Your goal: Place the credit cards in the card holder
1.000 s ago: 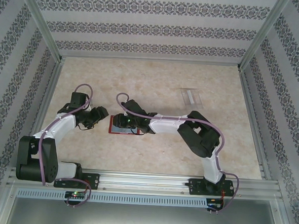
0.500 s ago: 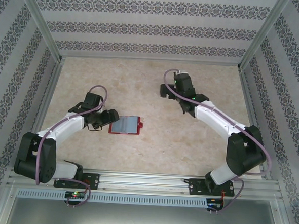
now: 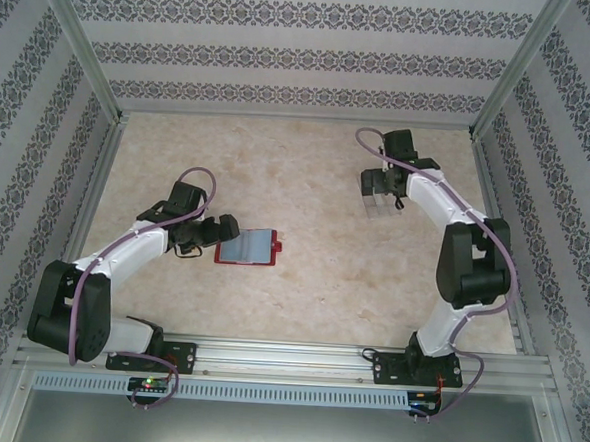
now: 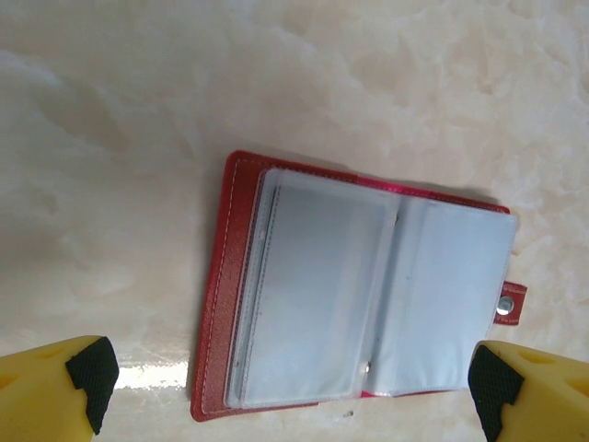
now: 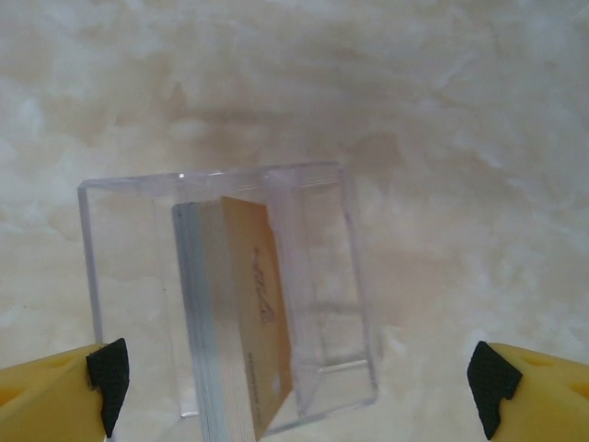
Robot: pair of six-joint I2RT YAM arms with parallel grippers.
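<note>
The left fingers (image 3: 218, 236) are spread open and empty, just left of the red card holder (image 3: 246, 246), which is laid open on the desk (image 3: 301, 292) left of centre. At far right, the right fingers (image 3: 381, 198) are spread open over a clear box (image 5: 129, 249) in which the credit cards (image 5: 244, 304) are stacked; their brown script cannot be read.

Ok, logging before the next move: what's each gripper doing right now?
Left gripper: open, holding nothing, by the red wallet.
Right gripper: open, holding nothing, at the clear box of cards.
</note>
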